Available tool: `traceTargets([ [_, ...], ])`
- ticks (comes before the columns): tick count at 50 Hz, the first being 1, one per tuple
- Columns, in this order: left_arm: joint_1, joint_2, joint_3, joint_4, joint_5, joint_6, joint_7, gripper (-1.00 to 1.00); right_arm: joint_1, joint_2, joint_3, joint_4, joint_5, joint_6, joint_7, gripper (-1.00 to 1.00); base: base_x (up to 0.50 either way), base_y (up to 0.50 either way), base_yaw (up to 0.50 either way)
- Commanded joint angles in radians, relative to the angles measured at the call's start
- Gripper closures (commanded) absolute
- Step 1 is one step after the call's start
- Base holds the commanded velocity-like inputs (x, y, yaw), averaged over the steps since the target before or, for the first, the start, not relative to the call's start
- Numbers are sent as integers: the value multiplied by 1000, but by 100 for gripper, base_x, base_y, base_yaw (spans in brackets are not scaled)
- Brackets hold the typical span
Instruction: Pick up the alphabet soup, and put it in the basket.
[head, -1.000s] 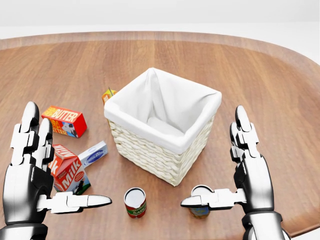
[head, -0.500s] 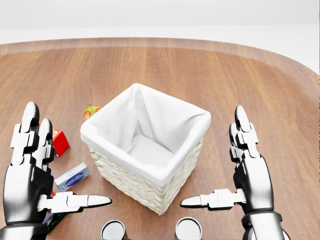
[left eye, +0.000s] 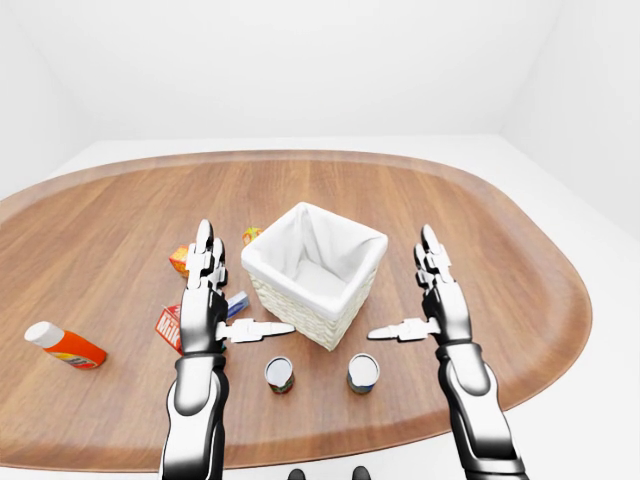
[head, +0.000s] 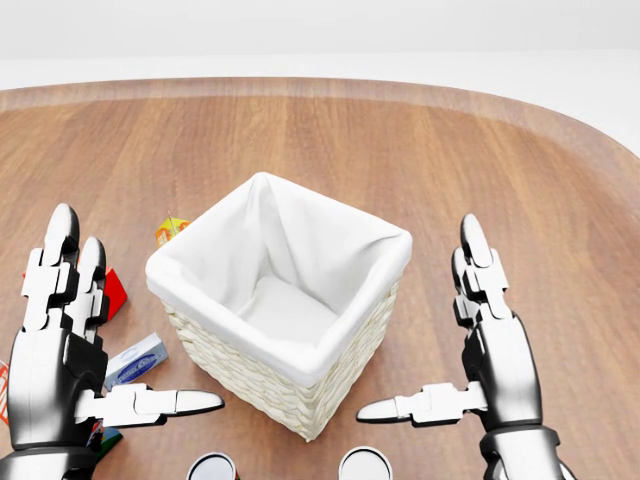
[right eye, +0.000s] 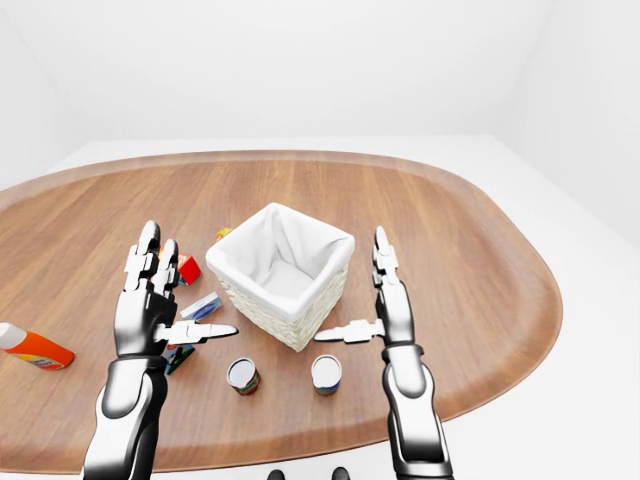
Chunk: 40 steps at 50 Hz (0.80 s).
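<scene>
I am holding both hands raised over the desk (left eye: 480, 230), palms facing inward, with nothing in either. My left hand (head: 62, 345) is spread, fingers pointing up and thumb jutting toward the basket; my right hand (head: 487, 345) is mirroring it on the other side, equally empty.

The basket (head: 280, 300), wicker with a white cloth liner, is standing between my hands. Nothing is showing inside it in any view.

Two cans are standing upright on the desk below the basket in the left-eye view: the left can (left eye: 279, 374) and the right can (left eye: 363, 372). In the head view only their tops are showing at the bottom edge. I am unable to read either label, so I cannot tell which one is the alphabet soup; the left can is showing a reddish side, the right one a darker side.

Beside my left hand are lying a milk carton (left eye: 168, 325), a small blue-and-white box (head: 135, 361) and a red box (right eye: 188, 268). An orange bottle (left eye: 63, 345) is lying well apart toward the left of the desk.

Judgement: the pick is not yet begun. To do it well, I am needing to confirm the label first, then lower the nearer hand beside that can, fingers wide, closing round its middle and keeping it upright, well clear of its neighbour and the basket wall.
</scene>
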Motion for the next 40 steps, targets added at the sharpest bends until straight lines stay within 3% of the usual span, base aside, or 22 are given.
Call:
traceTargets([
  [1, 2, 0, 0, 0, 1, 0, 0, -100, -4, -3, -1, 18, -39, 7, -9, -100, 0, 0, 0],
  [14, -4, 1, 3, 7, -1, 0, 2, -100, 14, -12, -6, 6, -95, 63, -2, -100, 0, 0, 0],
  [21, -6, 2, 5, 13, -2, 0, 2, -100, 50, -18, -15, -84, -128, 127, 33, -100, 0, 0, 0],
  [29, 0, 1, 4, 1, 0, 0, 4, -100, 73, -22, -1, -82, -202, 119, 54, -100, 0, 0, 0],
  [31, 0, 0, 3, 3, 1, 0, 4, -100, 83, -19, 0, -104, -210, 139, 65, -100, 0, 0, 0],
  [34, 3, 0, 2, -6, 2, 0, 5, -100, 93, -21, 3, -97, -226, 135, 70, -100, 0, 0, 0],
  [40, 4, -1, 1, -7, 4, 0, 7, -100, 121, -25, 9, -106, -257, 158, 108, -100, 0, 0, 0],
])
